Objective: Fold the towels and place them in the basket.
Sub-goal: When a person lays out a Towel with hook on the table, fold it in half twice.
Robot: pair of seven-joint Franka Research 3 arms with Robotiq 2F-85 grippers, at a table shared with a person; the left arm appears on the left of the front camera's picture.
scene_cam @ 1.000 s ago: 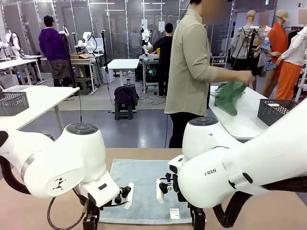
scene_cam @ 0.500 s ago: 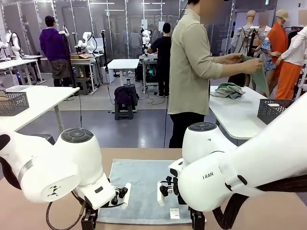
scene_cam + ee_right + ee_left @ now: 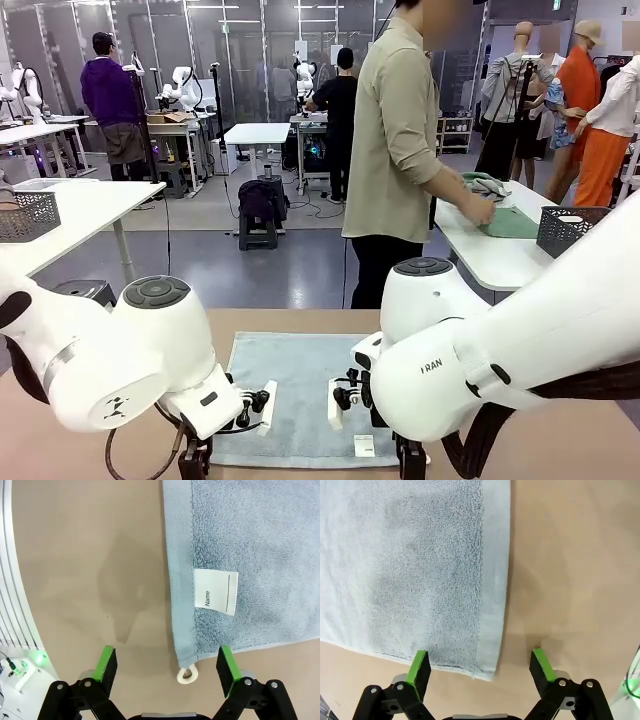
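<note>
Blue towel [image 3: 300, 385] flat on table [image 3: 570, 580], 6 o'clock in front view; nothing gripped.
Left gripper [image 3: 480, 662] is wide open with a towel corner between its fingers. Right gripper [image 3: 167, 662] is wide open over the loop [image 3: 187, 673], label [image 3: 215, 591] at 1 o'clock.

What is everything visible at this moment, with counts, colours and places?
towel: one, blue-grey, flat on the table
label: one, white, on towel
loop: one, white, towel corner
table: one, tan, under towel
green towel: one, green, right white table
basket: one, dark grey, same table
other basket: one, dark grey, left white table
person's hand: one, at green towel
left gripper: one, black, open astride towel corner
right gripper: one, black, open astride loop corner
</note>
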